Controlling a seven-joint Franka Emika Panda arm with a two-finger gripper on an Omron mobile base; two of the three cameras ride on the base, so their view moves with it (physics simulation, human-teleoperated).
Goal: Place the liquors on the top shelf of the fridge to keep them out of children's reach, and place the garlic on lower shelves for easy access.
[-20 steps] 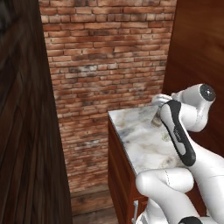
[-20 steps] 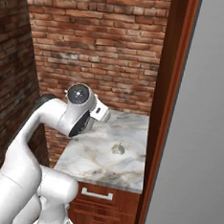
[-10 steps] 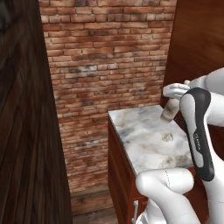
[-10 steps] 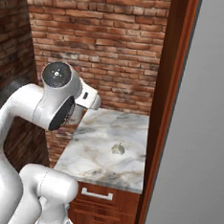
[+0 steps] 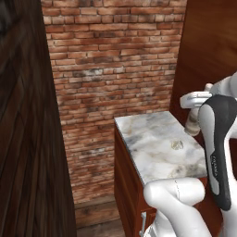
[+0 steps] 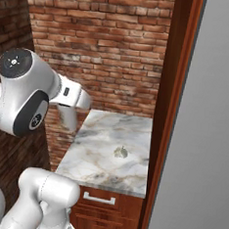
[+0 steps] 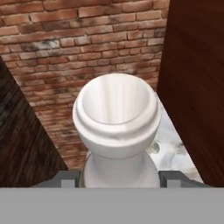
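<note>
Hand view: the pale cream bottle sits at the centre of the frame, seen from its mouth end, with its wide lipped rim towards the camera and its neck running down between the two dark finger tips at the bottom edge. The hand is clenched on that bottle, one tip on each side of the neck. Behind it a red brick wall fills the upper part of the frame, and a dark wood panel runs down the right side.

In the left base view the white arm rises along the right edge, and a bit of the cream bottle shows just below its wrist, held above the far right corner of the marble surface. The garlic lies on that surface, towards its right side, apart from the bottle.

In the right base view the garlic rests near the middle of the marble surface, at centre frame. The fridge shows as a broad flat grey face down the right side.
</note>
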